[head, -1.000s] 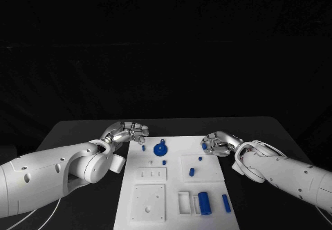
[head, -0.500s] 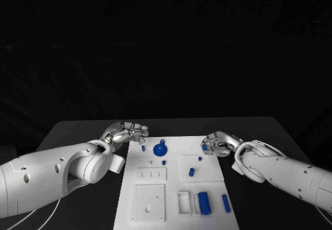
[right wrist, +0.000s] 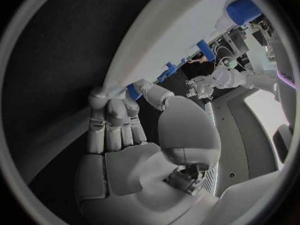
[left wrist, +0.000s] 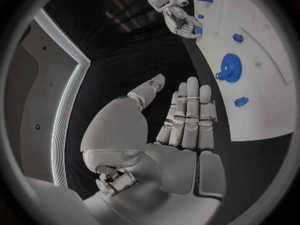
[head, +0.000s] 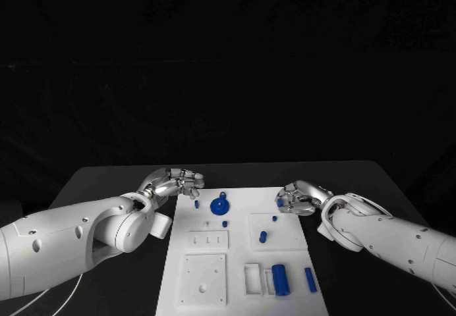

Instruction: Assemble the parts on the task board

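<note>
Task board point(head: 285, 250) lying lengthwise mid-table, blue gear point(head: 219, 207) near its far left corner, small pegs point(head: 263, 236) mid-board, large cylinder point(head: 279, 278) and slim pin point(head: 311, 279) near the near right corner. Left hand point(head: 176, 182) off the board's far left corner, fingers straight and pressed together, thumb apart, holding nothing point(left wrist: 187, 115). Right hand point(head: 298, 197) at the far right edge, fingers curled, pinching a small blue part point(right wrist: 134, 91) between thumb and fingertips against the board edge.
</note>
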Robot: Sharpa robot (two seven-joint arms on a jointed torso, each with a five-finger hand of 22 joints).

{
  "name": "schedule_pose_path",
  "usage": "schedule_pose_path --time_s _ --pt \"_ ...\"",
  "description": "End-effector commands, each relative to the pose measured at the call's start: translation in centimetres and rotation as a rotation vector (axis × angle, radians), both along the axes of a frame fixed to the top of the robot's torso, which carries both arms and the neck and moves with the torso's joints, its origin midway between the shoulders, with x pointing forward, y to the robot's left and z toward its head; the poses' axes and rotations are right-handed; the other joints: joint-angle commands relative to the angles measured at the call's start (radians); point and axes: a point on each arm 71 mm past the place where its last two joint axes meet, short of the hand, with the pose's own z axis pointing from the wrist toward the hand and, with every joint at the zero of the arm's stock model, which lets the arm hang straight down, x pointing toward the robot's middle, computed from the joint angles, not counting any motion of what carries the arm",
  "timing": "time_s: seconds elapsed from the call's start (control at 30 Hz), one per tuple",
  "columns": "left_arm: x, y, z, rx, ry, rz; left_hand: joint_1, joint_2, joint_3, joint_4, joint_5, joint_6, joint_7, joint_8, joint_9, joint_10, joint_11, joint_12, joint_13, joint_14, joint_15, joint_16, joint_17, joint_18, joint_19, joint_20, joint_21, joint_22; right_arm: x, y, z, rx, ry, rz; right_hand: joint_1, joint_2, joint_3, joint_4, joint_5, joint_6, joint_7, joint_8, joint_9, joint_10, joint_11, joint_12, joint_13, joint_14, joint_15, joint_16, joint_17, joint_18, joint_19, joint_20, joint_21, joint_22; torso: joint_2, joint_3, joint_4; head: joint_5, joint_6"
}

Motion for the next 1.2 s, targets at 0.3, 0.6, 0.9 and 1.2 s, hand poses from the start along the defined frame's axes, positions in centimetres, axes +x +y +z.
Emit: schedule_pose_path --time_s 0.3,0.6,0.9,1.2 --pt "-0.1 -0.5 -0.1 0.025 0.012 -0.052 -0.046 -0.004 -0.013 0.022 -0.009 0.038 -0.019 0.017 0.008 0.046 -0.021 0.013 0.011 0.011 0.000 -0.006 0.008 0.014 -0.002 -0.007 0.006 0.010 0.5 0.0 2.7 -0.041 -0.057 -0.024 -0.018 0.002 -0.002 0.000 -0.006 0.050 0.023 0.008 0.008 0.005 -0.010 0.006 0.003 0.001 -0.013 -0.005 0.003 0.068 -0.004 -0.005 0.006 0.018 -0.003 -0.0016 -0.0002 -0.009 0.008" --pt "0.2 -0.8 -0.3 0.047 0.037 -0.066 -0.080 -0.011 -0.022 0.047 -0.008 0.067 -0.030 0.027 0.011 0.069 -0.031 0.016 0.015 0.010 0.000 -0.010 0.011 0.014 -0.004 -0.007 0.006 0.009 0.6 2.0 6.1 -0.185 -0.084 -0.034 -0.021 -0.013 0.001 0.004 -0.008 0.069 0.015 0.016 0.015 0.000 -0.019 0.000 -0.002 0.000 -0.021 -0.007 0.005 0.068 -0.003 -0.007 0.005 0.017 -0.006 -0.0020 -0.0011 -0.011 0.025" --pt "0.1 -2.9 -0.9 0.027 0.139 -0.148 -0.138 -0.013 -0.035 0.086 -0.015 0.104 -0.046 0.035 0.012 0.100 -0.045 0.025 0.024 0.022 -0.006 -0.003 0.021 0.016 -0.005 -0.010 0.008 0.010 -0.9 6.8 8.5 -0.224 -0.144 -0.001 -0.006 -0.042 0.024 0.010 0.004 0.087 0.008 0.020 0.018 0.012 -0.026 0.002 0.000 0.003 -0.028 -0.008 0.006 0.068 0.002 -0.010 0.005 0.015 -0.021 -0.0058 -0.0052 0.003 0.033" --pt "0.0 -4.7 -1.2 0.083 0.155 -0.156 -0.183 -0.025 -0.043 0.120 -0.023 0.099 -0.043 0.021 0.003 0.111 -0.052 0.035 0.031 0.025 -0.013 0.016 0.036 0.013 -0.004 -0.018 0.013 0.011 -2.7 11.7 9.2 -0.225 -0.160 0.060 -0.014 -0.065 0.025 0.025 0.021 0.103 0.003 0.022 0.020 0.036 -0.031 0.012 0.010 0.006 -0.032 -0.008 0.008 0.068 0.010 -0.009 0.008 0.016 -0.037 -0.0074 -0.0041 0.014 0.028"
